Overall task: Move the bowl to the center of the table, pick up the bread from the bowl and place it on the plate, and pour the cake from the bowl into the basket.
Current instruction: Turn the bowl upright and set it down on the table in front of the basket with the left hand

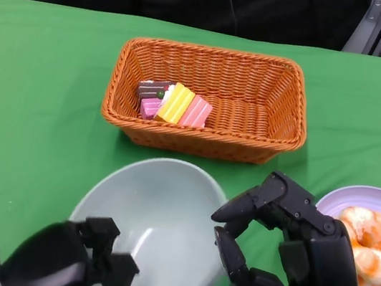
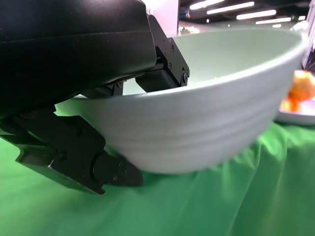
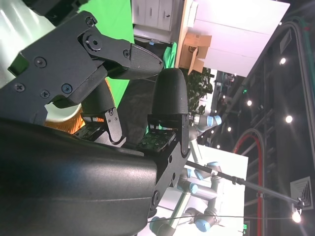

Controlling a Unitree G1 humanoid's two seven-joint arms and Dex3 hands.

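A: Step status?
B: Left hand [image 1: 73,266] fingers [image 2: 162,54] grip the near rim of the pale green bowl [image 1: 155,232]; it looks empty. Lower it level onto the counter [image 1: 32,89], then release. Right hand [image 1: 287,264] hovers, fingers closed, grasping nothing.
A: Beyond it?
B: Bread [image 1: 371,244] on the plate [image 1: 356,197]; cake [image 1: 175,103] in the basket [image 1: 257,88].

The pale green ceramic bowl [image 1: 157,217] is cut off by the head view's lower edge, and its near rim is hidden behind the black left hand [image 1: 95,262]. The lilac round plate [image 1: 355,202] runs off the right edge. The black right hand [image 1: 281,255] covers part of the orange-white bread [image 1: 374,245]. Details of the striped cake pieces [image 1: 175,104] are clear enough to tell.
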